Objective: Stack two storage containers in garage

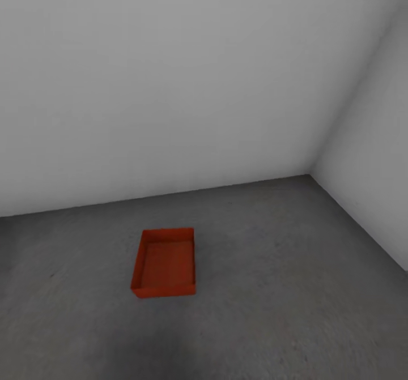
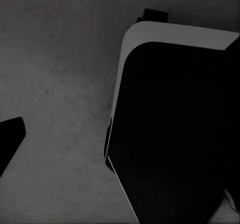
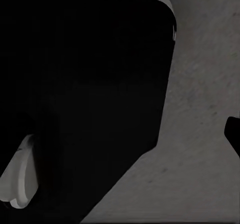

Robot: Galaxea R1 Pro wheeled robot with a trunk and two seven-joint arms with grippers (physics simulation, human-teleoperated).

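Garage corner, head view: we see one orange-red storage container sitting flat on the dark speckled floor, open side up, nothing in it. It stands apart from both white walls, out from the back wall and well off the side wall at the right. No second container sits on it or beside it.

Both wrist views look down on the same grey floor past a large dark, white-edged body that we take for part of the robot's own base or trunk. A dark sliver at the edge of each wrist view may be a fingertip; too little shows, so we cannot tell whether either gripper is apart or together. Neither wrist view has a bin in it.

Judgement: the first half looks done, with one container placed as the base of the stack. The step in hand would then be the second container. The next move calls for fetching it from the living room, returning here, and lowering it squarely over this bin's rim.
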